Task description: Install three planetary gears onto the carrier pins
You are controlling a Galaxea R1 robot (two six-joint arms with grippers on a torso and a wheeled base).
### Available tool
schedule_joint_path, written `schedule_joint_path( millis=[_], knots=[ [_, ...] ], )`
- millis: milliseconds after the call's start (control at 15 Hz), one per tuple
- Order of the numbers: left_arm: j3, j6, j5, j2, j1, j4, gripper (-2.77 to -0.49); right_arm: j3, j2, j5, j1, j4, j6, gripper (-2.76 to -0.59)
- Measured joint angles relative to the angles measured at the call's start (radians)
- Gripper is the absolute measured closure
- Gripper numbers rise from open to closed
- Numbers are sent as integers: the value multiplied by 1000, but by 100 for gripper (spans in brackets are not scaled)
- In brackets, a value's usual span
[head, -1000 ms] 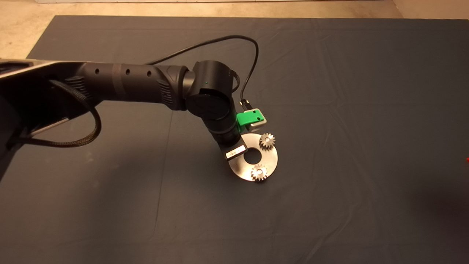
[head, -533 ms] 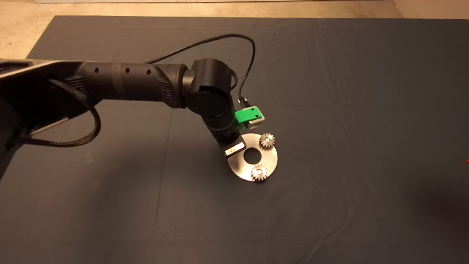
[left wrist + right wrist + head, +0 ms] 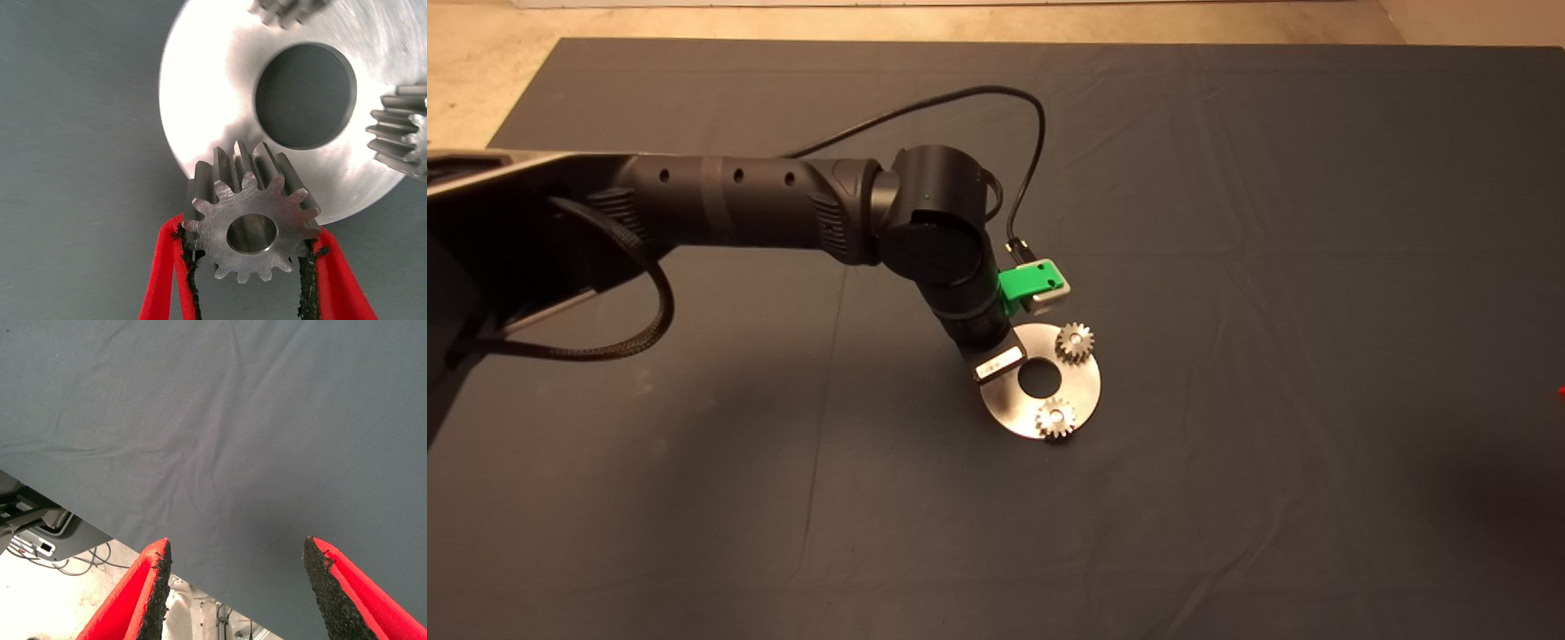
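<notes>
A shiny round disc (image 3: 1083, 384) with a central hole lies mid-mat. Two planetary gears (image 3: 1075, 341) (image 3: 1056, 418) sit on carrier pins, whose tops glint at the gear centres. My left gripper (image 3: 252, 235) is shut on a third planetary gear (image 3: 220, 230), held flat over the disc's (image 3: 213, 87) left rim. In the head view the black wrist (image 3: 996, 363) hides this gear and the pin below it. The two seated gears (image 3: 400, 133) (image 3: 287, 10) show at the edges of the left wrist view. My right gripper (image 3: 237, 550) hangs open over bare mat, holding nothing.
The dark mat (image 3: 1272, 222) is wrinkled around the disc. The left arm's black cable (image 3: 960, 98) loops above the wrist. Pale floor (image 3: 871, 18) lies beyond the mat's far edge. The right wrist view shows the mat's edge with cables and equipment below it (image 3: 40, 540).
The left wrist has stayed in place over the disc's rim, still holding the gear. The disc and the two seated gears have not moved.
</notes>
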Motion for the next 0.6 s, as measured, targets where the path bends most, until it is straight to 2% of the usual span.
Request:
schedule_joint_path(
  millis=[67, 600],
  knots=[
    [0, 0, -1, 0, 7, 0, -55, 0, 0, 0, 0, 0, 0, -144],
    [-12, 40, -4, 0, 7, -4, -55, 0, 0, 0, 0, 0, 0, -144]
  ],
)
